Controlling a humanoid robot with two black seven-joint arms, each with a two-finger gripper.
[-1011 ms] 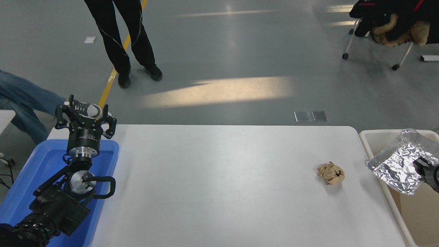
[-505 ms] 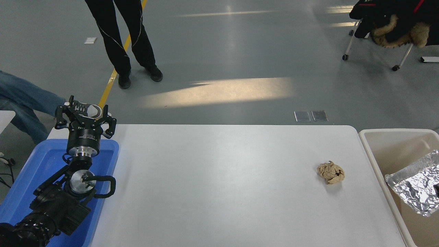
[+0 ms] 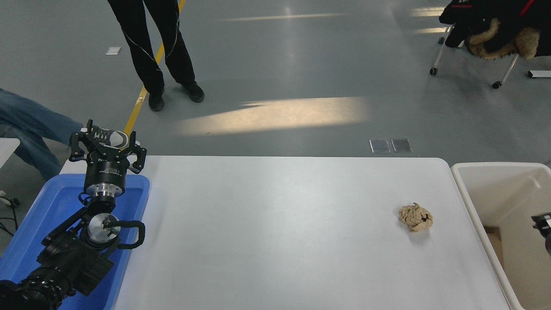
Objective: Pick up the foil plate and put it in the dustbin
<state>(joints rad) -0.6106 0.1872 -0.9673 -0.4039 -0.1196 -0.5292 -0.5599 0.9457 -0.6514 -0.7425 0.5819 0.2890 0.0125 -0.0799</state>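
Over the bin [image 3: 467, 196] at the table's [image 3: 275, 241] right edge, we see only a sliver of the right gripper [image 3: 543, 224], its state unreadable, the plate out of sight; left gripper [image 3: 106, 148] parked open above the blue tray [image 3: 51, 202].

Beyond the white table's [image 3: 280, 232] far edge lies a glossy grey floor [image 3: 323, 56] with a pale patch of light [image 3: 275, 114] and a yellow line [image 3: 144, 88] running toward the far left corner. 2 small metal floor plates [image 3: 390, 146] sit just past the far edge, and a wheeled chair [image 3: 473, 56] piled with dark clothing stands beyond the far right corner.
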